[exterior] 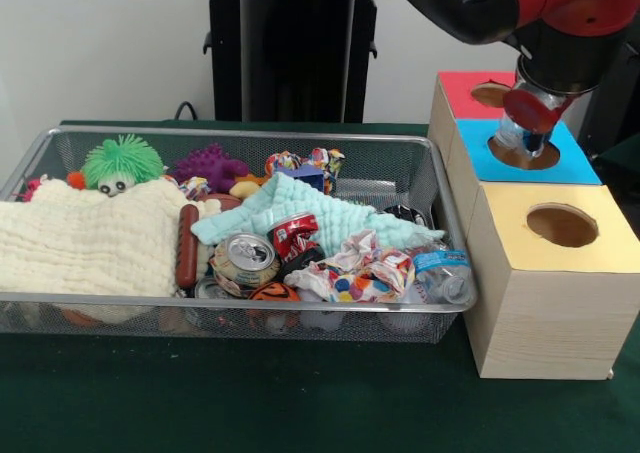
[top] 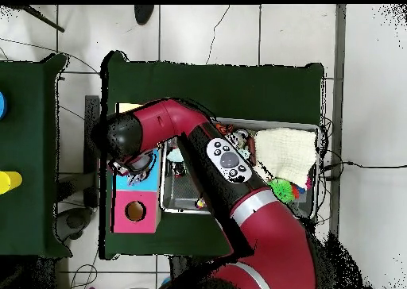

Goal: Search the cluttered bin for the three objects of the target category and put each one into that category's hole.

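Observation:
My gripper (exterior: 528, 113) hangs over the blue-topped box (exterior: 585, 165) at the right. It is shut on a crushed clear water bottle (exterior: 512, 133) with a blue label. The bottle's lower end sits at the round hole (exterior: 538, 157) in the blue top. In the overhead view the arm's end (top: 137, 163) covers that box. The wire mesh bin (exterior: 250, 302) lies to the left. Another crushed bottle with a blue label (exterior: 445, 273) lies in its near right corner. A third bottle does not show.
A red-topped box (exterior: 458, 93) stands behind the blue one and a yellow-topped box (exterior: 600, 243) in front. The bin holds a cream cloth (exterior: 85, 238), a mint cloth (exterior: 300, 208), drink cans (exterior: 245, 255), wrappers (exterior: 365, 273), a green spiky toy (exterior: 120, 161) and a purple toy (exterior: 208, 163).

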Available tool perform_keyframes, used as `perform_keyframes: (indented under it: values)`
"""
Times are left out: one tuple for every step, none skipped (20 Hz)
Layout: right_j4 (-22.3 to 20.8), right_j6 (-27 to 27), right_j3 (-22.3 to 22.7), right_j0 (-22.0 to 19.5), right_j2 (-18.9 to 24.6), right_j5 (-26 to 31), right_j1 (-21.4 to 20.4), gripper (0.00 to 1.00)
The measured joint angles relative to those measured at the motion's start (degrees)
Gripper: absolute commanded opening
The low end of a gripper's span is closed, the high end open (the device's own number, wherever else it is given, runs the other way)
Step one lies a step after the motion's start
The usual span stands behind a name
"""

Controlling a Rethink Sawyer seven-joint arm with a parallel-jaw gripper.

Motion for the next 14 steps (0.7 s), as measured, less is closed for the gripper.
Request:
perform_keyframes:
  values:
    - [-0.12, 0.0, -0.01, 0.0, 0.0, 0.0, -0.03, 0.0]
    - [-0.14, 0.0, 0.0, 0.0, 0.0, 0.0, -0.04, 0.0]
    - [-0.19, 0.0, -0.01, 0.0, 0.0, 0.0, -0.05, 0.0]
    - [-0.24, 0.0, 0.0, 0.0, 0.0, 0.0, -0.05, 0.0]
    - [-0.28, 0.0, 0.0, -0.01, 0.0, 0.0, -0.05, 0.0]
    - [-0.33, 0.0, 0.0, -0.01, 0.01, 0.0, -0.05, 0.0]
    - [-0.35, 0.0, -0.01, -0.02, 0.0, 0.0, -0.05, 0.0]
    - [-0.36, 0.0, -0.01, -0.03, 0.0, 0.0, -0.05, 0.0]
    - [-0.43, 0.0, -0.01, -0.05, 0.0, -0.01, -0.05, 0.0]
    - [-0.46, 0.0, -0.01, -0.05, 0.0, -0.02, -0.05, 0.0]
    - [-0.51, 0.0, -0.01, -0.05, 0.0, -0.05, -0.05, 0.0]
    - [-0.56, 0.0, 0.01, -0.04, 0.0, -0.18, -0.05, 0.0]
    - [-0.63, 0.0, 0.01, -0.04, 0.0, -0.27, -0.05, 0.0]
    - [-0.79, 0.0, 0.01, -0.05, -0.01, -0.38, -0.05, 0.0]
